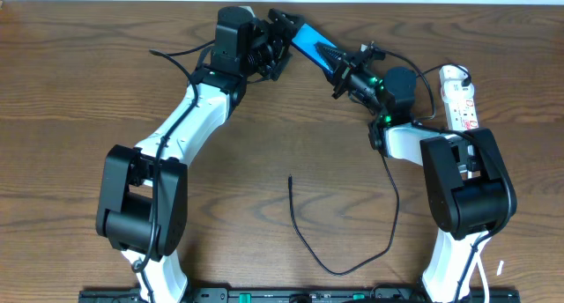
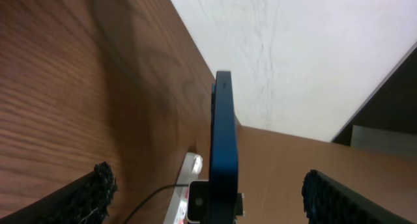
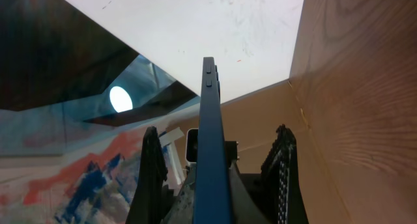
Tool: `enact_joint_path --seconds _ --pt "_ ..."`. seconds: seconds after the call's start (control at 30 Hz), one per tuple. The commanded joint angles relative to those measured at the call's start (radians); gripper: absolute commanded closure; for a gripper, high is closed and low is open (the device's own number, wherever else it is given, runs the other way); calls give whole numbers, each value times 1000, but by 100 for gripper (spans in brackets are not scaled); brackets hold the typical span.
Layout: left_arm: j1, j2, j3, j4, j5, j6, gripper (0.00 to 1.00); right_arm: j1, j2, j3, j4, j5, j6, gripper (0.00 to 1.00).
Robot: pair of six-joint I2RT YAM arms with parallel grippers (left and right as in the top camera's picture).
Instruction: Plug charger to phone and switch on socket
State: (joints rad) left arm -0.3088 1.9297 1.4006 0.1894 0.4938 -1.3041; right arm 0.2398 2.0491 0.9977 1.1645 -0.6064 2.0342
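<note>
The phone (image 1: pixel 310 44), blue, hangs in the air at the back of the table between both grippers. My right gripper (image 1: pixel 342 70) is shut on its right end. In the right wrist view the phone (image 3: pixel 210 120) runs edge-on straight out from the right gripper (image 3: pixel 212 188). My left gripper (image 1: pixel 280 39) stands open around the phone's left end; in the left wrist view the phone (image 2: pixel 223 139) sits edge-on midway between the wide-apart fingers (image 2: pixel 88 196), touching neither. The charger (image 1: pixel 339 269) lies loose on the table, its plug tip (image 1: pixel 291 178) free at the centre. The socket (image 1: pixel 460 96) lies at the right edge.
The white socket (image 2: pixel 190 168) also shows beyond the phone in the left wrist view, with a thin black cable (image 2: pixel 153 198) beside it. Both arm bases stand at the front edge. A pale wall rises behind the table's back edge.
</note>
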Motion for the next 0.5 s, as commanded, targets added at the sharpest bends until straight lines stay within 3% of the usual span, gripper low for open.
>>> enact_joint_path --seconds 0.0,0.47 --pt "3 -37 15 -1 -35 21 8 10 -3 11 14 1 17 98" --pt "3 -37 15 -2 -35 21 9 49 -3 11 14 2 17 98"
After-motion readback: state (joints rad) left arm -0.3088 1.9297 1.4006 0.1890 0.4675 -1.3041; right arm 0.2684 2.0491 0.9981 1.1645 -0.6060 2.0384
